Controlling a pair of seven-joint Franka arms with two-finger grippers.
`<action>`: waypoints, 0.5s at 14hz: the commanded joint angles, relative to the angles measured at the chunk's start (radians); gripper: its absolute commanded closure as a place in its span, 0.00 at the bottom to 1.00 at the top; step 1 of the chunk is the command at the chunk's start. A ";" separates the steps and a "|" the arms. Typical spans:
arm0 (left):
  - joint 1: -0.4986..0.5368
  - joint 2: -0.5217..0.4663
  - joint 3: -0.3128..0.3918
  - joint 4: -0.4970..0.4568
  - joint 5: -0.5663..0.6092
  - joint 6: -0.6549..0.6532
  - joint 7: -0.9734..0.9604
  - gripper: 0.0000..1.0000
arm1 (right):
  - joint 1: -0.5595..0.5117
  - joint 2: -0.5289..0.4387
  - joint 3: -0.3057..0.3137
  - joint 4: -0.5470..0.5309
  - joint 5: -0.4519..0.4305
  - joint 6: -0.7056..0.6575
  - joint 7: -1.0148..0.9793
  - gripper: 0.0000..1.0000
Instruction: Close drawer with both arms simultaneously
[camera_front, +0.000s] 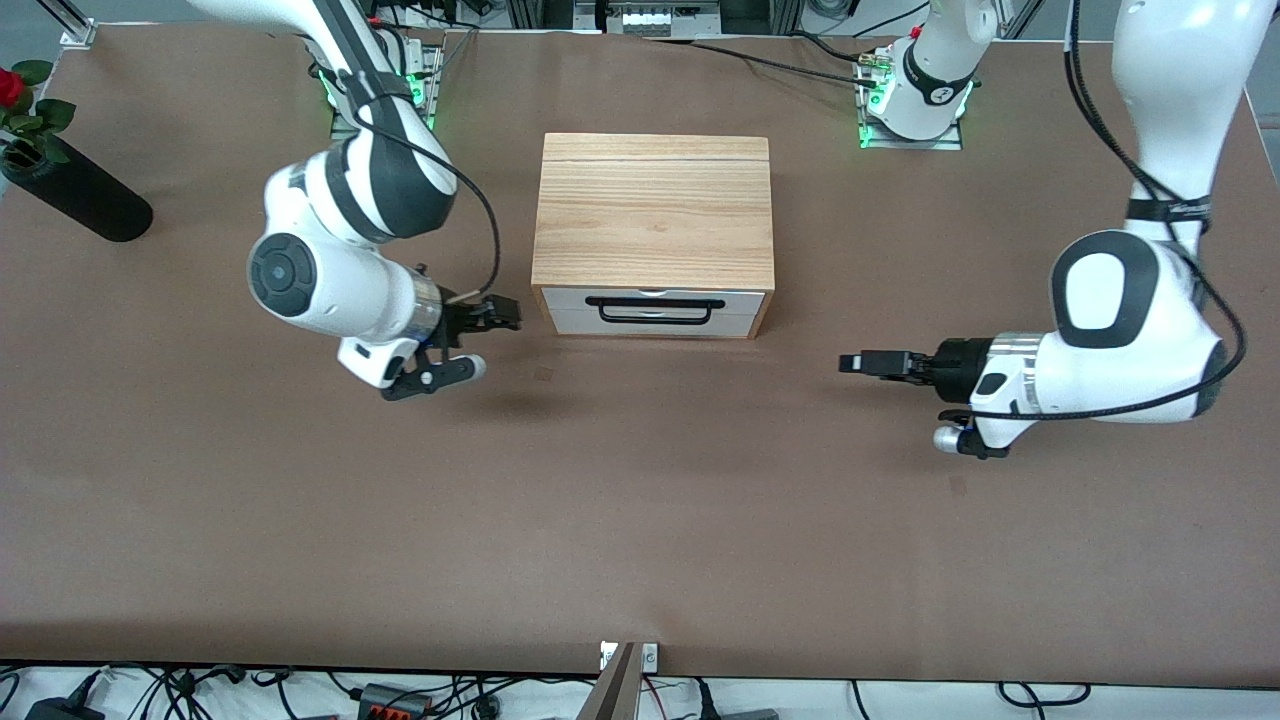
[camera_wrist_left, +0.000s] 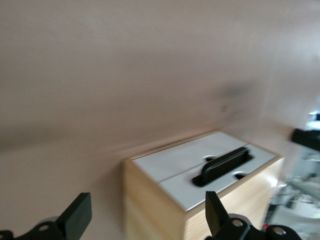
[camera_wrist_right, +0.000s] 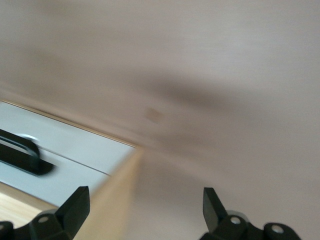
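Note:
The light-wood cabinet (camera_front: 655, 210) stands mid-table. The drawer (camera_front: 650, 322) has a white front panel with a black bar handle (camera_front: 655, 311), and the panel sits flush with the cabinet's front. My right gripper (camera_front: 500, 313) is open and empty. It hovers low beside the cabinet's front corner toward the right arm's end. My left gripper (camera_front: 862, 362) is open and empty. It hovers low toward the left arm's end, apart from the cabinet. The left wrist view shows the drawer front (camera_wrist_left: 175, 165) past the open left gripper (camera_wrist_left: 146, 212). The right wrist view shows it (camera_wrist_right: 75, 150) past the open right gripper (camera_wrist_right: 144, 202).
A black vase (camera_front: 80, 195) holding a red rose (camera_front: 10, 88) lies at the right arm's end of the table. The arm bases (camera_front: 915, 110) stand along the table's edge farthest from the front camera. Bare brown tabletop (camera_front: 640, 500) lies in front of the drawer.

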 joint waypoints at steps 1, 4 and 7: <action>0.003 -0.020 0.000 0.089 0.165 -0.088 -0.013 0.00 | 0.002 -0.035 -0.039 0.091 -0.200 -0.175 -0.005 0.00; 0.009 -0.073 0.011 0.117 0.270 -0.168 -0.008 0.00 | 0.000 -0.118 -0.114 0.117 -0.289 -0.325 -0.032 0.00; 0.023 -0.150 0.048 0.123 0.365 -0.191 -0.003 0.00 | 0.002 -0.169 -0.186 0.195 -0.291 -0.423 -0.112 0.00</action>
